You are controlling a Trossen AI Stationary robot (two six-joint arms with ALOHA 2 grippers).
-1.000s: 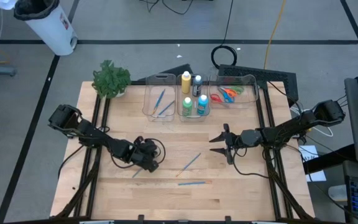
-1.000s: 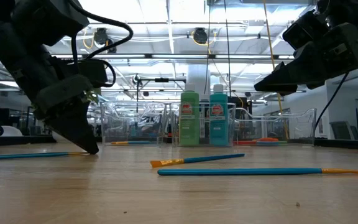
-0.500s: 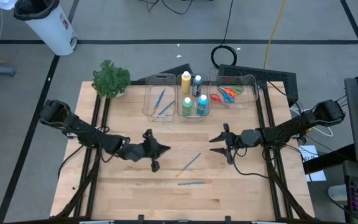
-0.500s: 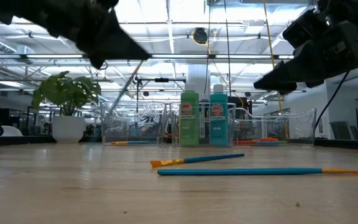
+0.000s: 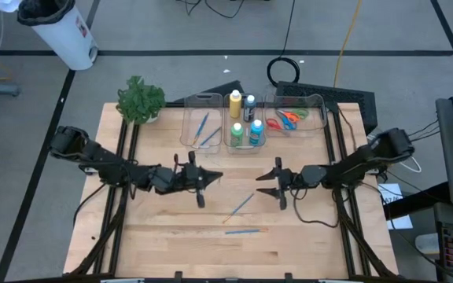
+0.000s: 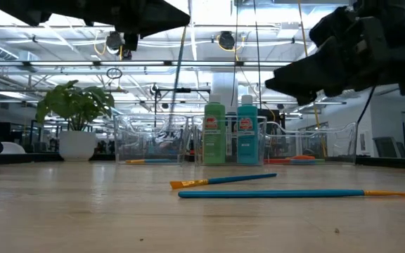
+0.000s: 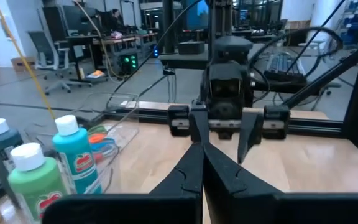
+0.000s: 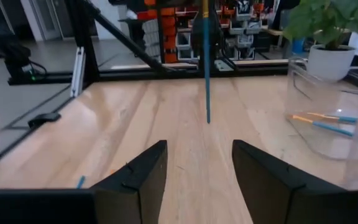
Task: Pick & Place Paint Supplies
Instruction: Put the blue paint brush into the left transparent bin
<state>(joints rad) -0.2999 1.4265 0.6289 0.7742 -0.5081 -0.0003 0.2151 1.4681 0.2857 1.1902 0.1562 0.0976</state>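
Note:
My left gripper [image 5: 217,178] is above the table's middle, level, shut on a thin blue paintbrush [image 6: 177,77] that hangs below it; the brush also shows in the right wrist view [image 8: 207,74]. My right gripper [image 5: 263,185] faces it from the right, open and empty, above the table. Two more blue brushes lie flat on the table, one slanted [image 5: 242,204] and one near the front [image 5: 242,231]. The far bins hold two brushes [image 5: 203,128], paint bottles [image 5: 243,126] and scissors [image 5: 288,119]. My left gripper pinches the paintbrush near its upper end [image 6: 184,34] between its two shut fingers. The fingers are level and point toward the table's right, across the brush. The brush hangs nearly upright below them, its lower end [image 8: 208,119] clear of the table.
Three clear bins [image 5: 197,101] stand in a row at the far middle. A leafy plant in a pot [image 5: 141,100] stands at the far left corner. Bare wood lies at the front and at both sides.
My left gripper has risen from the table and gone toward the right and far edge, tipping from pointing down to level. The brush it holds has come off the table and now hangs clear. My right gripper has gone a little toward the left.

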